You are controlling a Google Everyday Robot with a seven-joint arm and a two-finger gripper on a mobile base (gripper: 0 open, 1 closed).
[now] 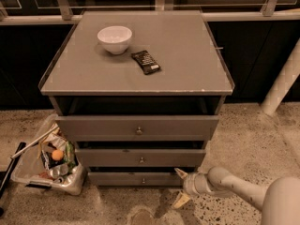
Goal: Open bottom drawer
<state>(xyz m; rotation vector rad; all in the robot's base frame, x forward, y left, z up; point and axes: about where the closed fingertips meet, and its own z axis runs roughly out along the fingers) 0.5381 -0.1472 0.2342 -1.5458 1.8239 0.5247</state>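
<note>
A grey three-drawer cabinet [136,93] stood on a speckled floor, seen from above and in front. On its worktop [187,55] sat a white bowl [115,39] and, just right of it, a dark packet [146,62]. A clear bin of rubbish [47,165] rested on the floor at the cabinet's left.

The bottom drawer [117,178] was the lowest front, just above the floor, with a tiny knob [143,180] at its centre. It looked shut or nearly so. Its long axis ran left to right.

The robot's single arm reached in low from the near right. Its pincer [180,186] hung at the drawer's right end, fingers apart and holding nothing, the upper finger [180,173] close to the front's top right corner, the lower one [181,200] angled towards the floor. Whether either touched the drawer could not be told.

The knob lay to the left of the pincer, at about the same height. A pull towards the near side would likely need the pincer to travel left first.
</note>
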